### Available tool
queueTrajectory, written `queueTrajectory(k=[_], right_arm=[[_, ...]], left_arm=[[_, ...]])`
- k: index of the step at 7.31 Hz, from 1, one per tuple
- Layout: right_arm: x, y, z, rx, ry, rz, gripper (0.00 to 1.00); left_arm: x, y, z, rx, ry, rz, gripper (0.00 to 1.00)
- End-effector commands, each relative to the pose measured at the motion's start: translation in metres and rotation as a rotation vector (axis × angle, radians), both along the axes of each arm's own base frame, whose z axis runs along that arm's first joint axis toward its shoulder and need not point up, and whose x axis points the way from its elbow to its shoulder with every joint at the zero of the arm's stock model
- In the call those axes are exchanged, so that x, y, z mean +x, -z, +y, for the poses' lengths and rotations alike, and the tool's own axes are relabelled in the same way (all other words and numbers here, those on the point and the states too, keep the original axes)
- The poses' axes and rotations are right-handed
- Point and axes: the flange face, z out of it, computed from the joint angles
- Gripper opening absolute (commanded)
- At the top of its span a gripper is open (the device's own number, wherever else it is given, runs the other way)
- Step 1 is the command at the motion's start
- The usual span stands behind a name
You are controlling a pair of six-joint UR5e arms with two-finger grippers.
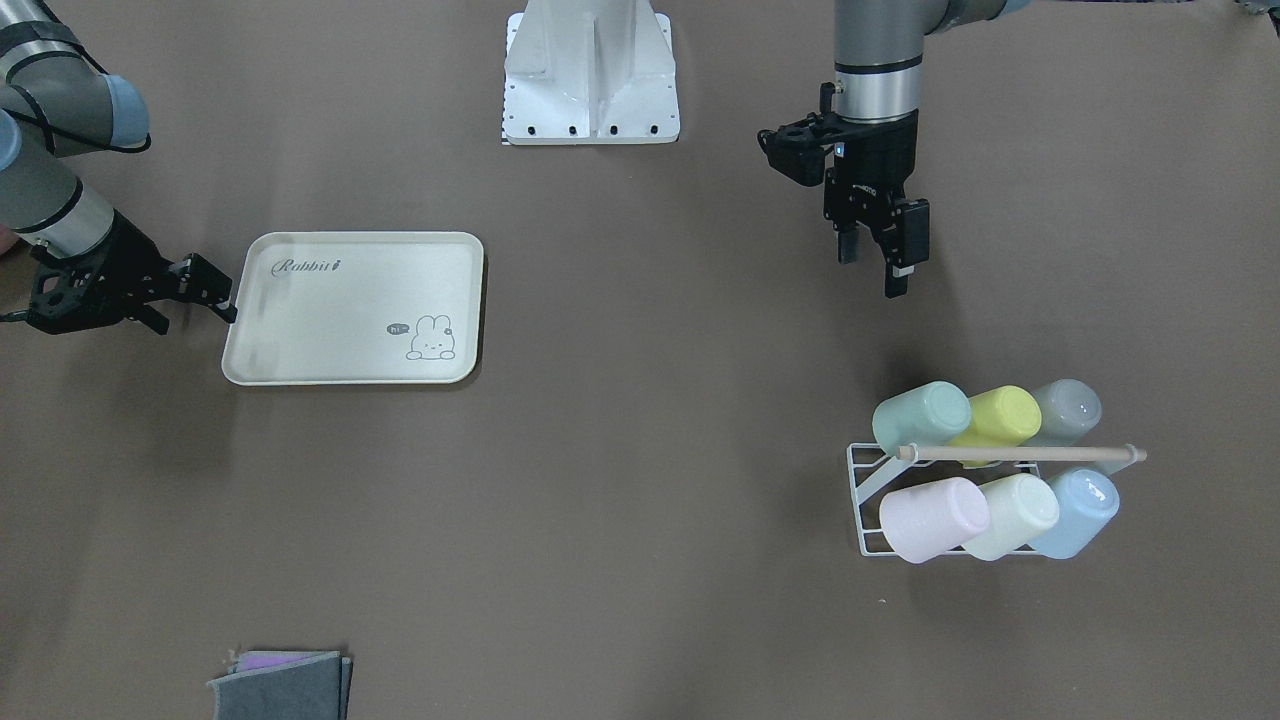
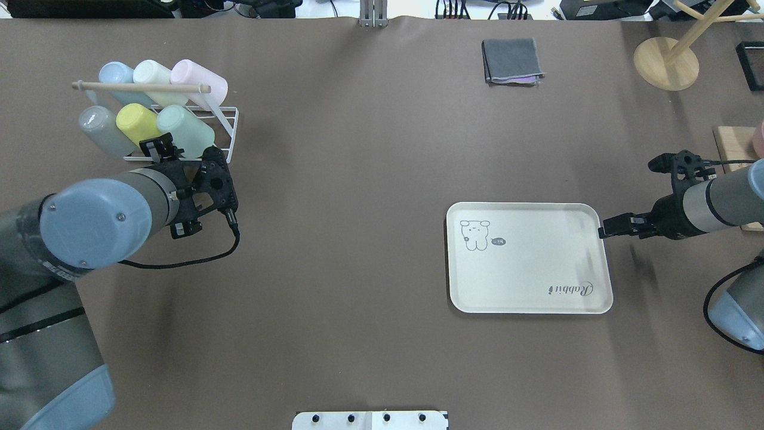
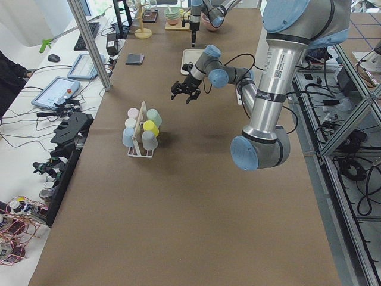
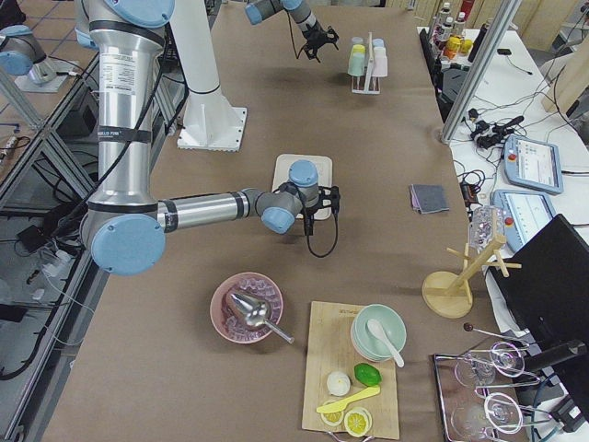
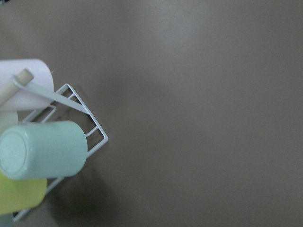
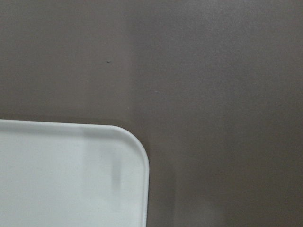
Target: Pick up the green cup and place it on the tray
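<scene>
Left claw: hangs above the table, fingers fully open, nothing between them. Clock readings below are yours to check on the front-facing view.

Tray: flat on the table at 9 o'clock from the left claw, well apart. Right claw sits at the tray's 9 o'clock short edge. It is spread wide open.

Rack: white wire with a wooden bar, six cups in two rows.

Green cup: end cup of the row nearer the robot, at the rack's 10 o'clock corner. The yellow-green cup is just beside it at 3 o'clock. It stands mouth-down, base up, long axis steep and leaning. From the left claw it lies between 5 and 6 o'clock, near but apart.

Judgement: approach step, no grasp yet. Left arm is far the nearer. You would want the fingers straddling the cup's width, clear of the neighbour and bar.
</scene>
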Motion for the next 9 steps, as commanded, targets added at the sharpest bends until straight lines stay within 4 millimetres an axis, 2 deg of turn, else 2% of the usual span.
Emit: queueTrajectory(k=[1,2,3,4,6,8,9], right_arm=[[-0.003,0.001,0.001,0.000,0.002,-0.005,0.64],[-0.007,0.000,0.002,-0.001,0.008,-0.003,0.64],[-0.012,0.001,0.003,0.002,0.015,-0.003,0.63],[-0.015,0.003,0.003,0.004,0.018,-0.005,0.61],[-0.020,-0.001,0.005,0.000,0.029,0.000,0.57],[-0.029,0.001,0.003,0.000,0.039,0.000,0.54],[-0.031,0.004,0.002,0.000,0.038,-0.004,0.49]], left_arm=[[0.023,-0.027,0.019,0.281,-0.100,-0.387,0.98],[0.028,-0.032,0.020,0.346,-0.135,-0.504,0.98],[0.030,-0.049,0.021,0.415,-0.188,-0.672,0.98],[0.033,-0.070,0.024,0.407,-0.221,-0.731,0.98],[0.041,-0.089,0.018,0.488,-0.288,-0.985,0.98],[0.055,-0.110,0.019,0.511,-0.309,-1.096,0.98],[0.069,-0.123,0.019,0.563,-0.334,-1.245,0.98]])
